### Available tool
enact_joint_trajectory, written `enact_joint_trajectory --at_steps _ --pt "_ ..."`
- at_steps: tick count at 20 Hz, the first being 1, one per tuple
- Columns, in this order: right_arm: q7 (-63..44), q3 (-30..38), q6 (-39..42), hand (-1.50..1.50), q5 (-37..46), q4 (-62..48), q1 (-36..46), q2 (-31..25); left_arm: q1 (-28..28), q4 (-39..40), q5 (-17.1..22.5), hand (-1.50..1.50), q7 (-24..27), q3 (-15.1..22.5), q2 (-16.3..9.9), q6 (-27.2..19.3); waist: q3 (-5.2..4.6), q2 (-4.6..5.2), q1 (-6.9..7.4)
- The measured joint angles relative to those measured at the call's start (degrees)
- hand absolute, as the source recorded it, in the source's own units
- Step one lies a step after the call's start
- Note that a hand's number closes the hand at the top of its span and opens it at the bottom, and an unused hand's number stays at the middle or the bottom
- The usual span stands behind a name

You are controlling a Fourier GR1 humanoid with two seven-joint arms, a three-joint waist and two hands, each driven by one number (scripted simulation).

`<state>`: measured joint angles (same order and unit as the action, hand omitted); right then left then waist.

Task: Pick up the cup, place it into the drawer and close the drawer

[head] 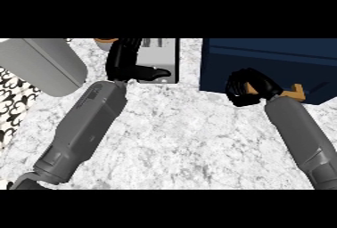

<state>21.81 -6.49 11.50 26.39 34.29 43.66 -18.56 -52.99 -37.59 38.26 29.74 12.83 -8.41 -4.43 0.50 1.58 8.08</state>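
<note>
Right hand curls round the orange handle — mostly hidden — of the navy drawer; left hand hangs relaxed.

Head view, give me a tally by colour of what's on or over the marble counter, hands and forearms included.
Black: 2, the left hand and the right hand.
Dark blue: 1, the drawer unit.
Grey: 4, two forearms, the slanted panel at the left, the light box at the top.
Orange-tan: 2 small pieces, each mostly hidden.
Total: 9.
</note>
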Motion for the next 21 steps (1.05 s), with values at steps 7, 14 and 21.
enact_joint_trajectory --at_steps 7,14,21 --pt "1.81 2.64 3.99 1.50 -3.53 -2.04 0.57 -0.67 2.42 -2.43 0.00 -1.50 -1.17 0.59 -2.06 2.38 0.24 -0.11 1.02" --pt "2.60 4.01 9.12 1.50 -6.65 -1.12 -0.16 -2.10 3.72 -4.03 0.32 -1.50 -1.72 0.88 -2.76 4.26 0.49 0.31 2.04" --pt "2.64 4.78 13.56 1.50 -9.09 0.52 -1.26 -3.49 5.23 -5.11 0.81 -1.50 -2.01 0.95 -3.17 5.98 0.73 0.70 2.98"
